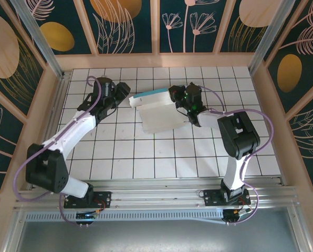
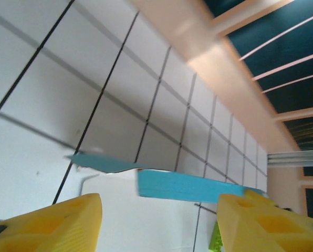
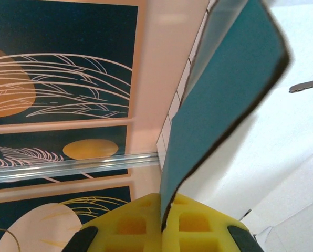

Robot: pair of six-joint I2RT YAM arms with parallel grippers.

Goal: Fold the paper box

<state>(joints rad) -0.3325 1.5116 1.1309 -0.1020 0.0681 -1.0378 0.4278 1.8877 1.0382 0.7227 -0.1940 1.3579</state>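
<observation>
Top view, paper box [image 1: 157, 116]: lies mid-bench [image 1: 120, 157] between the two arms, mostly opened out, white side up.
Top view, turquoise flap [image 1: 151, 97]: a strip along the box's far edge, turned so that its coloured side shows.
Top view, left pincer [image 1: 125, 92]: just beside the box's far-left corner; contact with the card cannot be told here.
Top view, right pincer [image 1: 173, 94]: at the far-right end of the turquoise flap.
Left wrist view, fingers [image 2: 56, 223]: yellow, spread wide, nothing between them; the flap's turquoise edge and a white panel lie just ahead.
Left wrist view, green scrap [image 2: 215, 240]: a small bright sliver beside the right-hand finger; not part of the box.
Right wrist view, pads [image 3: 198, 226]: pressed together, pinching the rim of the turquoise flap, which rises from them slightly bowed.
Done, judged: one flap is lifted along its crease and held by one arm.
Left, judged: most of the work; the white panels lie unfolded, no flat turquoise rectangle has formed, and the free arm has no hold on the card.
</observation>
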